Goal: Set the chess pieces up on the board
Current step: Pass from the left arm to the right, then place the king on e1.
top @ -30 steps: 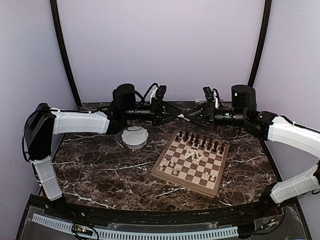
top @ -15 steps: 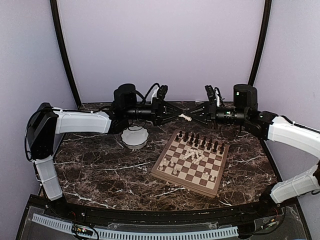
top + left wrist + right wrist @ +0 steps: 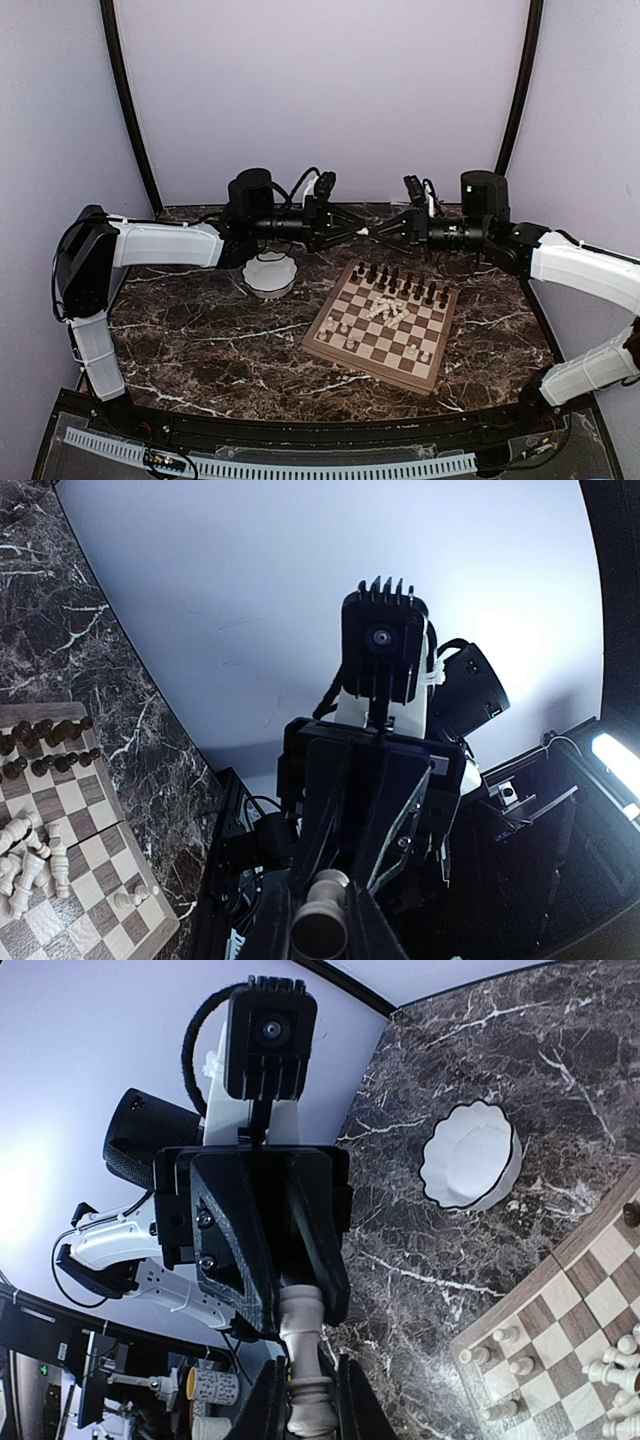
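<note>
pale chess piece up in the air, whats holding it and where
Both grippers: the left gripper pinches one end of the pale chess piece, the right gripper the other end.

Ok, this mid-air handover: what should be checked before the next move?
1. Right gripper closed on the pale chess piece: ok.
2. Left gripper gripping the same piece: ok.
3. Right grip firm enough for the left to release: cannot tell.
4. Handover clear of the bowl: ok.
5. Board ready: not ok, toppled pale pieces lie mid-board.
</note>
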Controlling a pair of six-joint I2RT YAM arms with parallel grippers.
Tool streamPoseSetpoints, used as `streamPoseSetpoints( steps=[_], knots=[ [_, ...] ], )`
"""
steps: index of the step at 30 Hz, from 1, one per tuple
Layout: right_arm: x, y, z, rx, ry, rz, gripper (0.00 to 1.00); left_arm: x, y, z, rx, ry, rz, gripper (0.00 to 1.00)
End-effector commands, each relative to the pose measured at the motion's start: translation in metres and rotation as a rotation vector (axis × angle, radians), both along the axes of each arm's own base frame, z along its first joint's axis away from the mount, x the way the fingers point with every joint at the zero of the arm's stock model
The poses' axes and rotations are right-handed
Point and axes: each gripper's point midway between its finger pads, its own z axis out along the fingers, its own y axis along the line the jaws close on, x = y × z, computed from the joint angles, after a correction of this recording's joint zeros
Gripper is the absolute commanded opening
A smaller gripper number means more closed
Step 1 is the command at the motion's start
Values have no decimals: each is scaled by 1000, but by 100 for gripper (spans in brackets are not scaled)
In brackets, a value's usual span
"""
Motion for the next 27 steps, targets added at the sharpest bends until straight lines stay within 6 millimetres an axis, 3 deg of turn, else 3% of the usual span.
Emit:
streamPoseSetpoints(
  steps=[1,5,8,10,18,27],
  knots=[
    [2,0,23,23,-65,0,10,4,2,13,-23,-39,15,9],
    [2,-8,21,-56,-70,-25,8,13,8,-2,79,-40,89,28],
    [3,-19,12,-163,-63,-56,6,19,19,-2,151,-120,170,44],
    [1,-28,4,-245,-54,-71,5,20,28,-7,206,-145,203,48],
    [-16,-52,-25,-555,-12,-61,4,11,65,-31,390,-233,274,52],
    [-47,-40,-67,-936,30,111,3,14,94,-49,548,-275,336,52]
  ],
)
